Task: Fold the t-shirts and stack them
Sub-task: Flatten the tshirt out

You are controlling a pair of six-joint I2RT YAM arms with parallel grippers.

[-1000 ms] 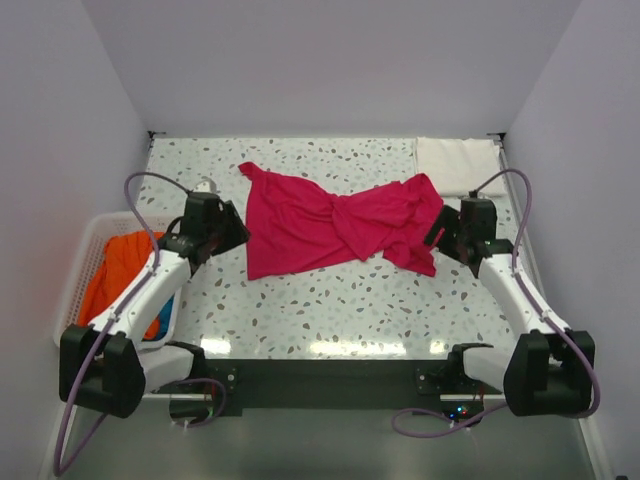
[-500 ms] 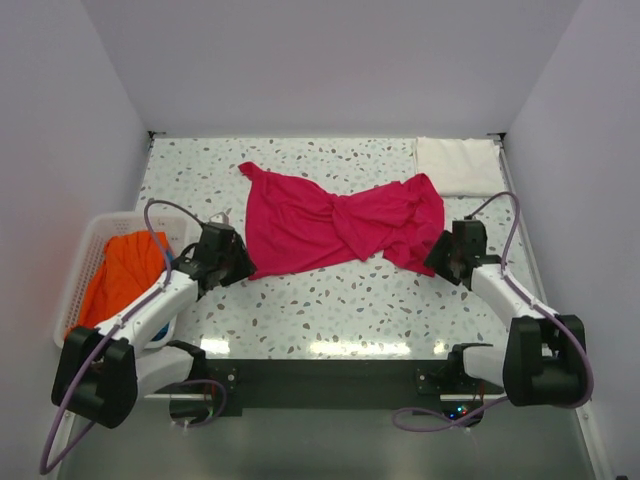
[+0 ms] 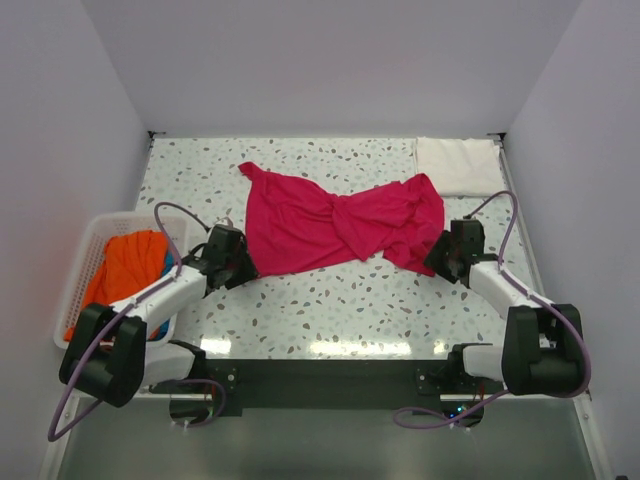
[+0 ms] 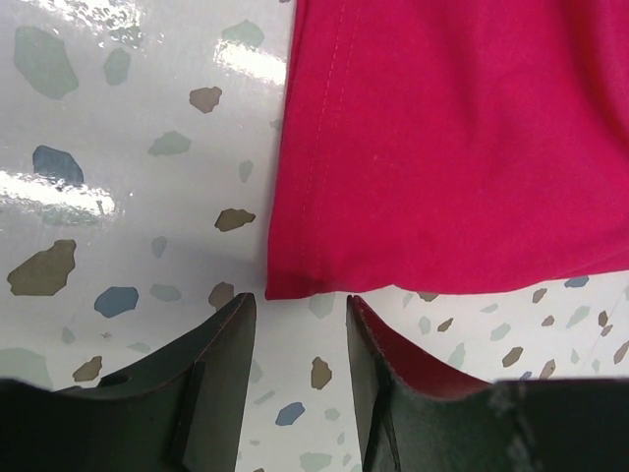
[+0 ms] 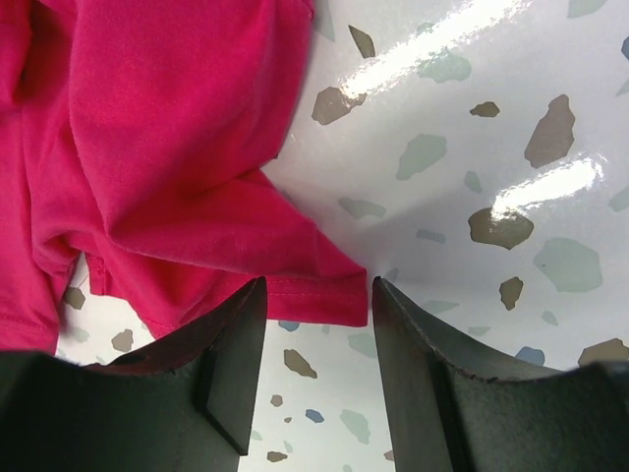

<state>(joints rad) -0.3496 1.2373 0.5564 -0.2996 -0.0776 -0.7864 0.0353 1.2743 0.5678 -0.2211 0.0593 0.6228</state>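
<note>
- Jaws apart on both sides: the left gripper (image 4: 300, 307) faces the pink shirt (image 3: 320, 225) at its 8 o'clock hem corner, and the right gripper (image 5: 316, 295) straddles the 4 o'clock corner.
- The shirt lies rumpled mid-table (image 3: 300, 300).
- Best move looks like going low and pinching the hems together.

Shirt (image 3: 320, 225) on table (image 3: 350, 300), basket (image 3: 78, 275) left.

Bright overhead light glares off the table (image 5: 442, 44); near edges seem blurred.

Black left end effector (image 4: 298, 310), black right end effector (image 5: 316, 295); magenta-pink t-shirt (image 3: 330, 222) right at their tips, white desk (image 3: 330, 300) speckled grey, brown and blue beneath them.
</note>
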